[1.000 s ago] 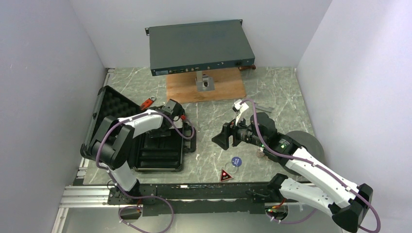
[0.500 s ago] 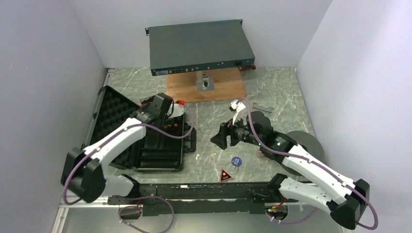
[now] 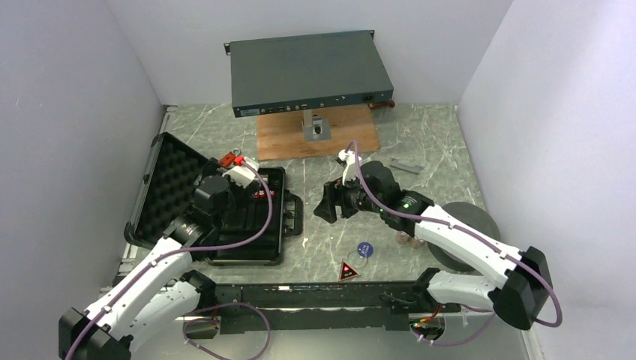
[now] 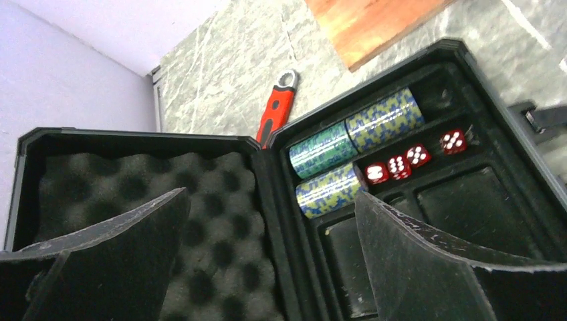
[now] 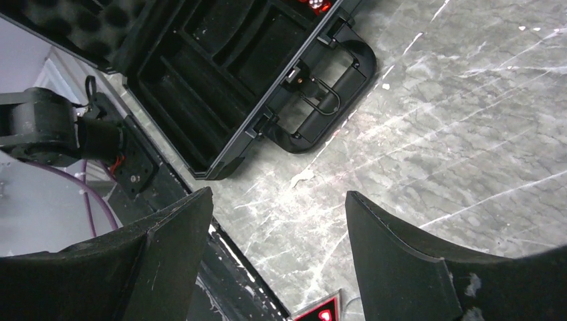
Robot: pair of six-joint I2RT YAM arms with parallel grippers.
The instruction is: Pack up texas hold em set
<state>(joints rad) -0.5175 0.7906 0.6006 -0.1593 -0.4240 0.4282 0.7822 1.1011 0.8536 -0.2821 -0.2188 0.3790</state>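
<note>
Case (image 3: pixel 241 243) lies open at 9 o'clock, chip stacks (image 4: pixel 348 157) & dice (image 4: pixel 414 157) in its tray. L gripper (image 4: pixel 267 267) hovers above, fingers apart, empty; R gripper (image 5: pixel 277 261), also apart, at its 3 o'clock. Blue disc (image 3: pixel 364 249), red triangle marker (image 3: pixel 349 271) outside, approx. 4 o'clock.

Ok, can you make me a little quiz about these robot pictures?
1. How many dice lie in the case?
2. True or false: the blue disc lies on the table, outside the case.
3. The right gripper is: A) shut on a triangle, B) open and empty, C) holding a chip stack.

Key: 1) four; 2) true; 3) B.
</note>
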